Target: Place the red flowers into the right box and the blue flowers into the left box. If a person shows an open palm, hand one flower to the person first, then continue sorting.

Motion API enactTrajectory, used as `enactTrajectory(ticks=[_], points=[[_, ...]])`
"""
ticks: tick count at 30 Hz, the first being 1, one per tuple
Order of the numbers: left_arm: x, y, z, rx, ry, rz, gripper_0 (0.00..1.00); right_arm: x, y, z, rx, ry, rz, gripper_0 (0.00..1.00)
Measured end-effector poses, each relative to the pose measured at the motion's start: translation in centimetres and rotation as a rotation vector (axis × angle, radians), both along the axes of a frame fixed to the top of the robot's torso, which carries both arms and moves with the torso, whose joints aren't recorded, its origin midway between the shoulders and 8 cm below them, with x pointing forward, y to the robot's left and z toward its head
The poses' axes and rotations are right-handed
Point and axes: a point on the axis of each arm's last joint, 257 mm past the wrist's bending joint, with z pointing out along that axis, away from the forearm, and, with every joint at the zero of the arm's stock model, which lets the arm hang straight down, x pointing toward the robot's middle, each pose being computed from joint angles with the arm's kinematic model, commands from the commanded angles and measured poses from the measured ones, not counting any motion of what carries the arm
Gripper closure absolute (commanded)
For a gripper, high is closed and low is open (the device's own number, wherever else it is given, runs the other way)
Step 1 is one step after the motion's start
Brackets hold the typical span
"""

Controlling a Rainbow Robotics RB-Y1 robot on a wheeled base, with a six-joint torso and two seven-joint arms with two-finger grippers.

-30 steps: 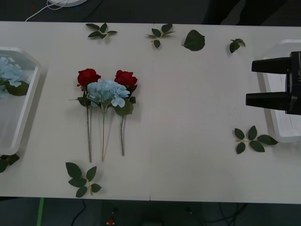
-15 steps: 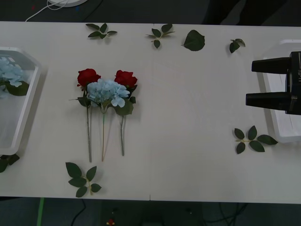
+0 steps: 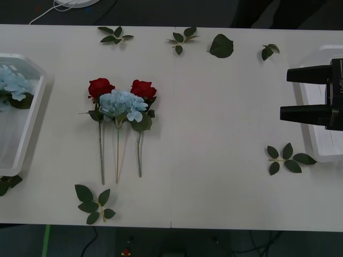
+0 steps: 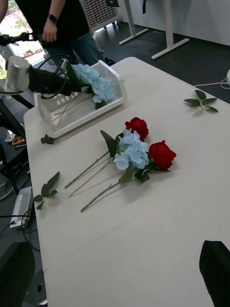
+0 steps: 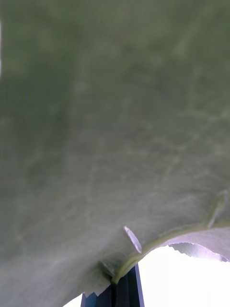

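Observation:
Two red flowers (image 3: 100, 87) (image 3: 143, 89) lie left of the table's middle, stems toward me, with a blue flower (image 3: 123, 104) between them. They show again as red flowers (image 4: 161, 154) and a blue flower (image 4: 130, 149) in the right wrist view. The left box (image 3: 33, 120) holds blue flowers (image 3: 12, 83). My left gripper (image 4: 64, 84) reaches into that left box (image 4: 76, 120), its dark fingers (image 5: 120, 292) together at a green leaf's stem. My right gripper (image 3: 284, 93) hangs open and empty over the inner rim of the right box (image 3: 320, 147).
Loose green leaf sprigs lie scattered: along the far edge (image 3: 115, 35) (image 3: 221, 46), near the front left (image 3: 94, 203), and beside the right box (image 3: 288, 158). A white cable (image 3: 59, 8) curls past the far edge. Bare tabletop stretches between the flowers and my right gripper.
The blue flowers in the left box have shifted slightly. The right gripper and the flowers on the table have not moved.

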Motion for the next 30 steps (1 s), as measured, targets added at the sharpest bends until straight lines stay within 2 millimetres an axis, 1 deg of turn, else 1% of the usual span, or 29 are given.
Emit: enactTrajectory(ticks=[2,3,4,5,6,23,26,28,30], points=[[0.0,0.0,0.0,-0.003,-0.002,0.001,1.00,0.0,0.0,0.0,0.000,0.000,0.000,0.00],[0.0,0.0,0.0,-0.005,-0.003,0.001,0.97,0.0,0.0,0.0,0.000,0.000,0.000,0.00],[0.0,0.0,0.1,-0.006,-0.003,0.001,0.75,0.0,0.0,0.0,0.000,0.000,0.000,0.00],[0.0,0.0,0.1,-0.007,-0.004,0.002,0.46,0.0,0.0,0.0,0.000,0.000,0.000,0.00],[0.0,0.0,0.1,-0.007,-0.004,0.002,0.00,0.0,0.0,0.0,0.000,0.000,0.000,0.00],[0.0,0.1,0.2,-0.010,-0.009,0.007,0.00,0.0,0.0,0.0,0.000,0.000,0.000,0.00],[-0.1,-1.2,0.3,-0.039,0.007,-0.057,0.00,0.0,0.0,0.0,0.000,0.000,0.000,0.00],[-0.4,-2.0,1.0,-0.064,0.013,-0.108,0.00,0.0,0.0,0.0,0.000,0.000,0.000,0.00],[-0.7,-2.3,1.9,-0.077,0.014,-0.146,0.00,0.0,0.0,0.0,0.000,0.000,0.000,0.00]])
